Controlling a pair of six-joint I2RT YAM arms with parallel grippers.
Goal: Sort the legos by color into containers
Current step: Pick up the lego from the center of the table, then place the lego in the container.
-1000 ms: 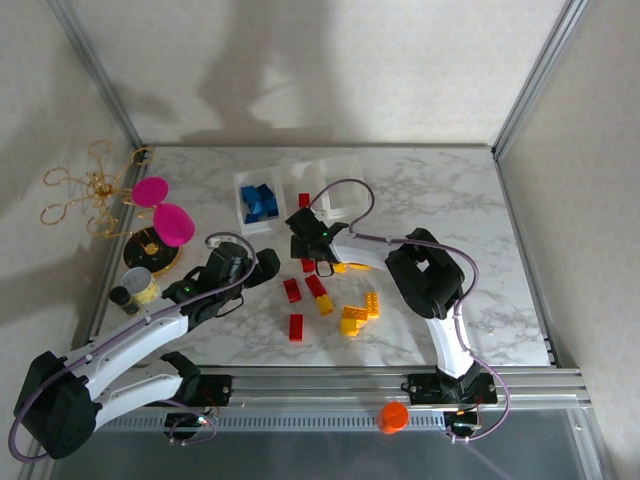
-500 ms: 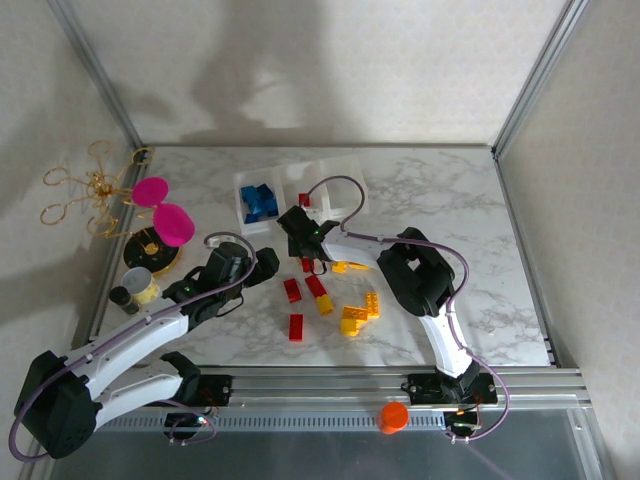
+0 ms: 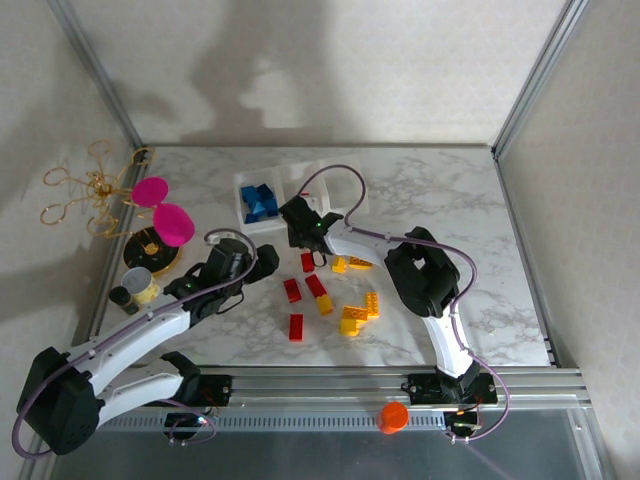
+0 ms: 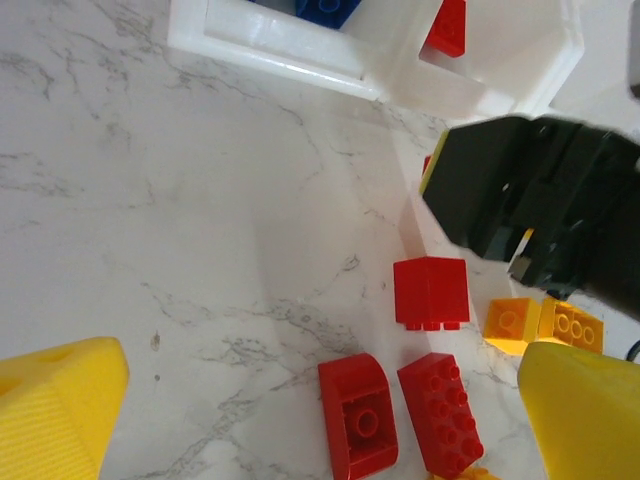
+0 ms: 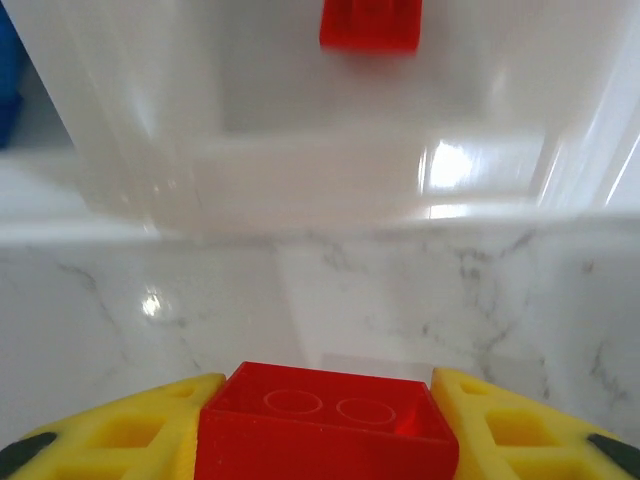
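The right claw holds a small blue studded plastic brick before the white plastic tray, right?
Not blue: the right wrist view shows the right claw holding a small red studded plastic brick before the white plastic tray.

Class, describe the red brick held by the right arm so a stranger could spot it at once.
Find the white three-compartment tray at the table's far side; just before its middle compartment are the right arm's yellow fingers. The red brick is clamped between them, while every other red brick lies loose on the marble or inside the tray.
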